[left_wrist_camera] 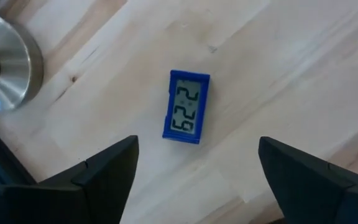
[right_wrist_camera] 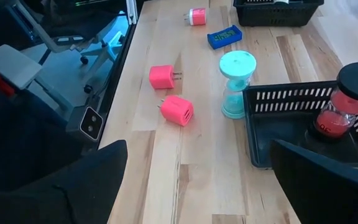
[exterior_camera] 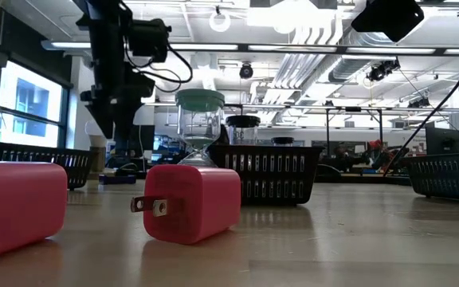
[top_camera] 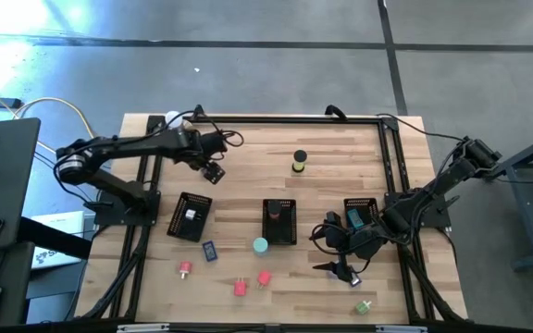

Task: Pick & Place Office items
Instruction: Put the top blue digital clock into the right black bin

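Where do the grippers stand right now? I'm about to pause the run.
Left gripper: open, empty, above the blue clock.
Right gripper: open, empty, near the middle tray.

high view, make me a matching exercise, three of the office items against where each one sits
Things:
1 teal hourglass
2 red hourglass
3 blue clock

Places:
a inside the middle tray
b lying flat on the table, near the left tray
c upright on the table, just outside the middle tray

Pairs: 1-c, 2-a, 3-b
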Robot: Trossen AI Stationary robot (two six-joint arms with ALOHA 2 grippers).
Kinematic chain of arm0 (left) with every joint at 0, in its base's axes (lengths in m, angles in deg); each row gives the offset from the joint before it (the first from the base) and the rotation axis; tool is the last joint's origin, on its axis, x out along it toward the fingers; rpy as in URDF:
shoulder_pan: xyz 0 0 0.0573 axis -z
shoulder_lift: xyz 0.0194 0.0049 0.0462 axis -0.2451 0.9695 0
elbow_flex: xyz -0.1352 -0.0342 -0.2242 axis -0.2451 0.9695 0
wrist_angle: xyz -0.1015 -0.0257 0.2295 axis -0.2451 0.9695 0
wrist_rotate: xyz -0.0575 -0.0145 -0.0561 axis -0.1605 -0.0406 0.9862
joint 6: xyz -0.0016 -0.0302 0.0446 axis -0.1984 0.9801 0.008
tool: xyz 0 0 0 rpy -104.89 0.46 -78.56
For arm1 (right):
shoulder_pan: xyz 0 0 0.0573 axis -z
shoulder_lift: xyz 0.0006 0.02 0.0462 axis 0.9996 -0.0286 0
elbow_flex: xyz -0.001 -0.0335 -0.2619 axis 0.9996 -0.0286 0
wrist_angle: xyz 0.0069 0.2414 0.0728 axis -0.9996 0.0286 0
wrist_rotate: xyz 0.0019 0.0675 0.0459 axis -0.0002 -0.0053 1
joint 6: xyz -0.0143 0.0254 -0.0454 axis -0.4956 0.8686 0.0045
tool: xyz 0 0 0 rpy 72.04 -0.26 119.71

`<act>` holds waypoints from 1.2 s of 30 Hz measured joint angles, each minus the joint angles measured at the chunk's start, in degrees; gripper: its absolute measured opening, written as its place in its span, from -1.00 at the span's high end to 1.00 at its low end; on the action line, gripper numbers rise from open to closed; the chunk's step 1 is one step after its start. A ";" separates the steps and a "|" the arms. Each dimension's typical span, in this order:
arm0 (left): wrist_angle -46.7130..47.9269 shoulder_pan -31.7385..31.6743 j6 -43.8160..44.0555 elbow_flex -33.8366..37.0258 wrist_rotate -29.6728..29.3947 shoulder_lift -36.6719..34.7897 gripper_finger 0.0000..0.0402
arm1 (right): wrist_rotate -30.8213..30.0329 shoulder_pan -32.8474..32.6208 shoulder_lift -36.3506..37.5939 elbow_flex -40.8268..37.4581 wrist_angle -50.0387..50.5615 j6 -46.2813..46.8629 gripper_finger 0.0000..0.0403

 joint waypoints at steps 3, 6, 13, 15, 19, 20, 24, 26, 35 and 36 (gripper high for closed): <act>0.04 -0.69 -7.03 0.04 0.00 0.84 -0.62 | 0.00 0.00 0.00 0.00 0.86 0.00 -0.89; -0.67 -0.83 -10.31 0.04 0.04 1.36 -0.62 | 0.00 0.00 0.00 0.00 1.16 -0.01 -0.89; -4.68 -5.33 -11.81 0.04 16.78 1.68 -0.62 | -0.02 0.00 0.00 0.00 1.16 -1.49 -0.89; -4.66 -7.86 -11.79 0.04 20.72 1.68 -0.62 | -0.14 0.00 0.00 0.00 1.16 -1.51 -0.89; -4.36 -11.33 -11.80 0.04 17.89 1.69 -0.62 | -0.48 0.00 0.00 0.00 1.15 -1.55 -0.89; -4.35 -12.07 -11.86 0.04 17.88 1.84 -0.62 | -0.48 0.00 0.00 0.00 1.17 -1.55 -0.89; -4.26 -13.95 -14.37 0.05 18.82 3.54 -0.62 | -0.48 0.00 0.00 0.00 1.16 -1.55 -0.89; -4.22 -14.10 -14.64 0.04 18.89 5.24 -0.62 | -0.46 0.00 0.00 0.00 1.17 -1.57 -0.89; -4.23 -13.80 -16.90 0.07 18.97 12.01 -0.62 | -0.46 0.00 0.00 0.00 1.17 -1.57 -0.89; -4.23 -13.66 -17.61 0.07 18.97 12.53 -0.62 | -0.46 0.00 0.00 0.00 1.16 -1.57 -0.89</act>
